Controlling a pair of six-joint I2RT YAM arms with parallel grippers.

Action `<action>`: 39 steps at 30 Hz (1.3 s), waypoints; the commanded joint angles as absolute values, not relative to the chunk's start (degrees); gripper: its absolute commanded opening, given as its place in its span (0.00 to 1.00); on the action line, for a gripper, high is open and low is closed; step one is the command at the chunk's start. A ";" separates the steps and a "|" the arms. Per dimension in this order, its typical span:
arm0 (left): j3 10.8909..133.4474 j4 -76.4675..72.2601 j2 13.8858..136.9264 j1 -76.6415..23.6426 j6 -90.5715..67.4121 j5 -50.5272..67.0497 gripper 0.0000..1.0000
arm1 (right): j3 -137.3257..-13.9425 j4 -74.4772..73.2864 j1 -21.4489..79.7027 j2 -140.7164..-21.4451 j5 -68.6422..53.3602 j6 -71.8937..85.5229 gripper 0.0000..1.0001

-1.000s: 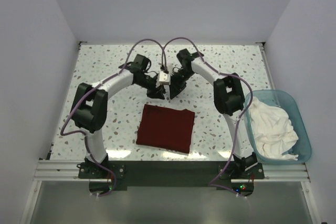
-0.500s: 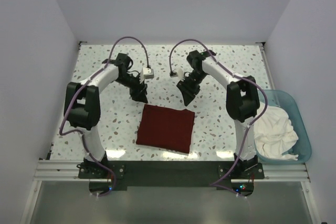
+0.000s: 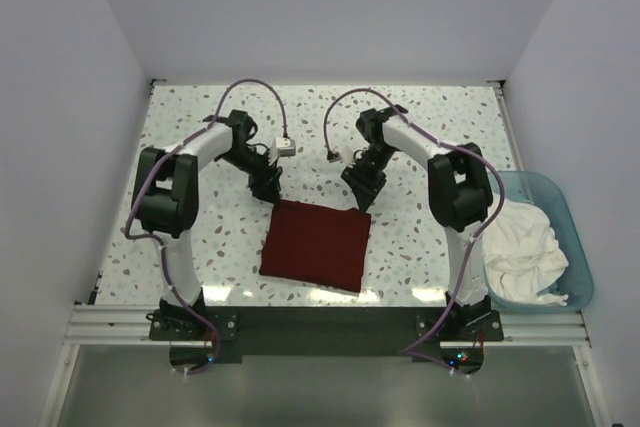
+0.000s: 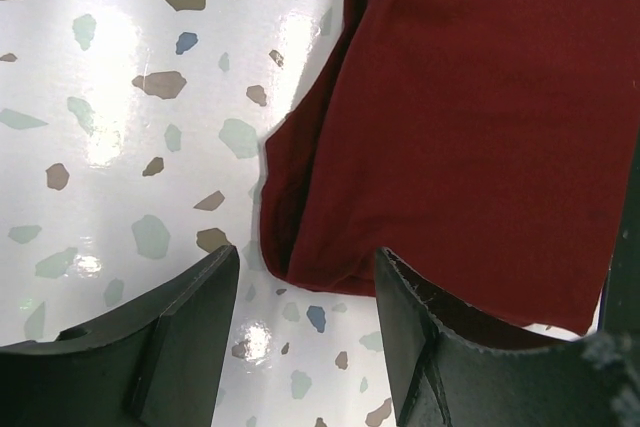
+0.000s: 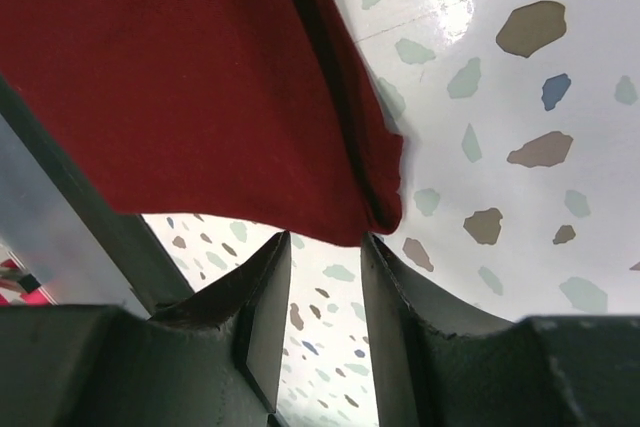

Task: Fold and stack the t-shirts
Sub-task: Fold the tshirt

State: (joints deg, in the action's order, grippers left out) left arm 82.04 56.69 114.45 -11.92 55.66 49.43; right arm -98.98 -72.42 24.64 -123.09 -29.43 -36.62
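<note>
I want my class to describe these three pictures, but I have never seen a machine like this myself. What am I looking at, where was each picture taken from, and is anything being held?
These are two robot arms bolted at the near edge of a speckled table. The overhead picture looks down from above and behind them. The other two come from a small camera on each wrist, so the dark shapes at the bottom of those are that arm's own fingers.

A dark red t-shirt, folded into a rectangle, lies in the middle of the table. A white t-shirt lies crumpled in a light blue tub on the right.

The left arm's fingers and the right arm's fingers are open, one pair at each far corner of the red shirt. Nothing is held.
</note>
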 commanded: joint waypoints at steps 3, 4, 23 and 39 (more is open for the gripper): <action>83.41 56.96 116.01 -12.74 56.86 51.50 0.60 | -97.65 -73.48 24.70 -124.01 -28.74 -38.32 0.37; 83.32 56.95 116.10 -12.83 56.87 51.42 0.60 | -97.47 -73.30 24.70 -124.10 -28.74 -38.41 0.37; 86.48 57.66 116.90 -10.90 56.52 49.48 0.00 | -98.96 -70.32 23.82 -120.24 -21.10 -39.64 0.00; 94.38 37.11 127.25 -9.85 39.91 40.17 0.00 | -105.01 -46.24 21.97 -125.94 -1.41 -32.61 0.00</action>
